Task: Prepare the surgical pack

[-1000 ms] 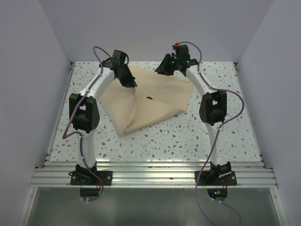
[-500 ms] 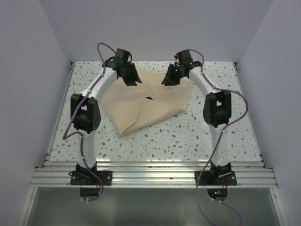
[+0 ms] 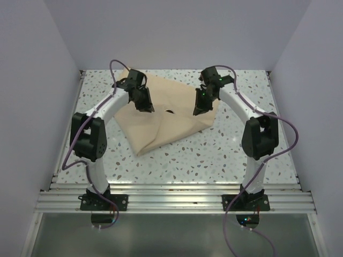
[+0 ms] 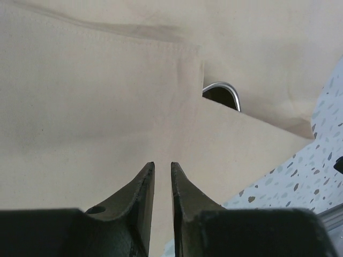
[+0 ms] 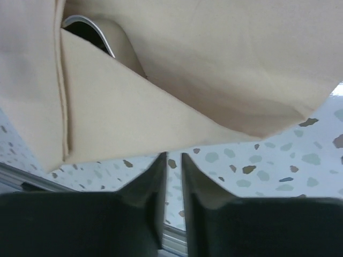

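The tan wrap sheet point(image 3: 161, 115) lies folded over the steel tray on the speckled table. Only a bit of the tray's shiny rim shows through a gap between the folds point(image 3: 170, 112). The rim also shows in the left wrist view point(image 4: 229, 90) and in the right wrist view point(image 5: 88, 24). My left gripper point(image 3: 144, 104) hovers over the left flap of the wrap point(image 4: 107, 107), jaws shut with nothing between them. My right gripper point(image 3: 199, 108) is over the wrap's right edge point(image 5: 161, 118), jaws shut and empty, with table showing through the slit.
White walls stand at the left, right and back of the speckled table point(image 3: 214, 155). An aluminium rail point(image 3: 171, 201) runs along the near edge, where the arm bases are bolted. A corner of the wrap sticks out toward the back behind the left arm point(image 3: 128, 72).
Both grippers have come from the wrap's far edge toward me, in over the folded wrap. The right arm has swung out to the right. The wrap's left flap, held up by my left gripper before, now lies down.
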Tool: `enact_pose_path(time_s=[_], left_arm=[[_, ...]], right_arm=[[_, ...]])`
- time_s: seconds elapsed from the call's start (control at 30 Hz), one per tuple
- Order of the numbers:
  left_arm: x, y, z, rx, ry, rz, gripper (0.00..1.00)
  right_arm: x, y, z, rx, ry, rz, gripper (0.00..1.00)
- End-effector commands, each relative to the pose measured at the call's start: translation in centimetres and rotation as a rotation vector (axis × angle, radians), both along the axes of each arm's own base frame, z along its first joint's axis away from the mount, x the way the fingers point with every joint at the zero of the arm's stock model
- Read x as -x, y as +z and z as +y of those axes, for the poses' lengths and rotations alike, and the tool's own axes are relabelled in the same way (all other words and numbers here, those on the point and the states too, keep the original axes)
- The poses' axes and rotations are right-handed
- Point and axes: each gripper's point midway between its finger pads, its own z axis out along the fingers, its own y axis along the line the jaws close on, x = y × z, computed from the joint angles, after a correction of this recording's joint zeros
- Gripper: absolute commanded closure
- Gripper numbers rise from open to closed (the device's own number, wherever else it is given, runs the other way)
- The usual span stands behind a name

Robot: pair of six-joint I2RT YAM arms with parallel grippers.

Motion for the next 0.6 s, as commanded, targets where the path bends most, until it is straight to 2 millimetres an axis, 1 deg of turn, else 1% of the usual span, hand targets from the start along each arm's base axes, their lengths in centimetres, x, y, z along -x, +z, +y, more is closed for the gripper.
enact_pose_path(time_s=[0.0, 0.03, 0.07, 0.1, 0.13, 0.17, 0.2, 0.23, 0.33, 0.43, 0.5, 0.57], left_arm=[[-3.3, 1.2, -0.4, -0.020, -0.041, -0.108, 0.78], [-4.0, 1.8, -0.5, -0.023, -0.042, -0.127, 0.78], [-4.2, 1.7, -0.5, -0.024, -0.043, -0.126, 0.78], [-4.4, 0.9, -0.5, -0.030, -0.044, -0.104, 0.78], [-4.6, 0.6, -0.5, -0.033, -0.042, -0.097, 0.78], [-4.9, 0.8, -0.6, -0.031, -0.042, -0.098, 0.77], [-5.0, 0.1, -0.6, -0.033, -0.043, -0.084, 0.77], [-5.3, 0.1, -0.7, -0.031, -0.045, -0.087, 0.77], [-5.5, -0.9, -0.4, -0.047, -0.041, -0.067, 0.77], [-5.5, -1.8, 0.1, -0.058, -0.039, -0.041, 0.77], [-5.6, -2.4, 0.6, -0.057, -0.032, -0.026, 0.77], [-5.5, -2.8, 0.6, -0.048, -0.032, -0.015, 0.77]], right_arm=[[0.8, -1.1, -1.8, 0.071, -0.024, 0.039, 0.93], [1.0, -1.4, -1.9, 0.075, -0.026, 0.045, 1.00], [1.0, -1.8, -2.0, 0.079, -0.028, 0.043, 1.00], [1.0, -2.3, -1.9, 0.077, -0.028, 0.036, 1.00], [1.0, -2.5, -1.8, 0.073, -0.024, 0.034, 1.00], [1.0, -2.9, -1.8, 0.071, -0.017, 0.041, 1.00], [1.2, -3.7, -1.6, 0.067, -0.009, 0.062, 1.00], [1.2, -3.9, -1.1, 0.042, 0.001, 0.068, 1.00], [1.2, -3.9, -0.1, 0.031, 0.022, 0.051, 1.00], [1.3, -3.7, 0.4, 0.035, 0.038, 0.033, 1.00], [1.6, -4.2, 0.3, 0.040, 0.041, 0.045, 1.00], [1.8, -4.8, 0.3, 0.042, 0.044, 0.061, 1.00]])
